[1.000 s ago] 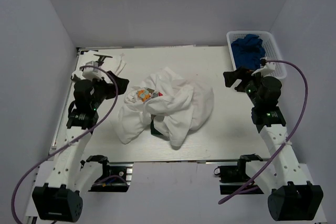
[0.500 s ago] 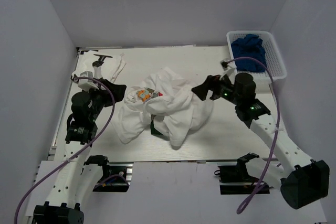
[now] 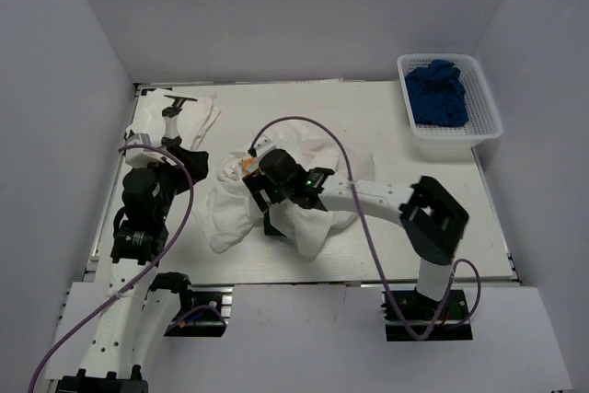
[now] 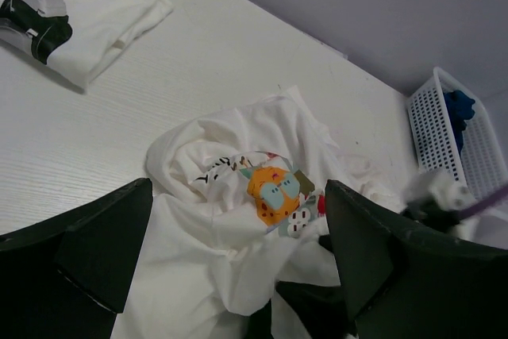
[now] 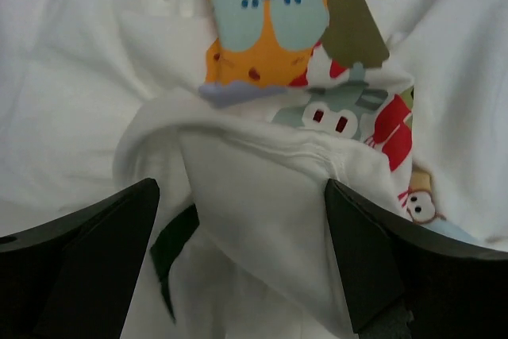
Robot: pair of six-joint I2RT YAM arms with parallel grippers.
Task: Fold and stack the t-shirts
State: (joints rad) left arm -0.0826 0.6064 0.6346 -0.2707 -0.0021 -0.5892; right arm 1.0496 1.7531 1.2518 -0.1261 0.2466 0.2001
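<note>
Heaped shirts [image 3: 230,213]: soft, light, limp. Right gripper [image 5: 242,271], jaws wide, hovers over a thick hem [image 5: 262,168], probably the firmest hold. Left gripper [image 4: 238,267] also gapes, empty.

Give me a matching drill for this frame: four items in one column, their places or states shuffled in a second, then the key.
1 basket
2 folded shirt
3 shirt pile
4 right gripper

A crumpled in the middle
B open, over the orange print
C far right corner, holds blue cloth
D far left corner

Pairs: 1-C, 2-D, 3-A, 4-B
</note>
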